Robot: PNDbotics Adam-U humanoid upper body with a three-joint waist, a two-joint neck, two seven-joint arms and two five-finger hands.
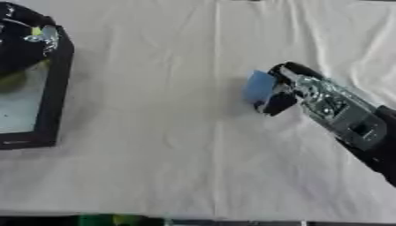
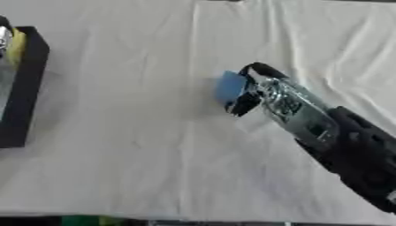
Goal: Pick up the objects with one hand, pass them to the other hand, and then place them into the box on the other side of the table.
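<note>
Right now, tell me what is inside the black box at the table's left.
The robot's left hand is over the black box, beside something yellow-green. The pale floor shows bare lower down; under the hand is hidden.

— What's lying under everything?
— A white tablecloth (image 1: 170,145) is covering the whole table, and it's creasing in long folds that are running down from the far edge, most of them towards the right.
— And along the near edge?
— A dark strip is showing below the cloth, with a small green and yellow patch (image 1: 108,219) sitting at its left
</note>
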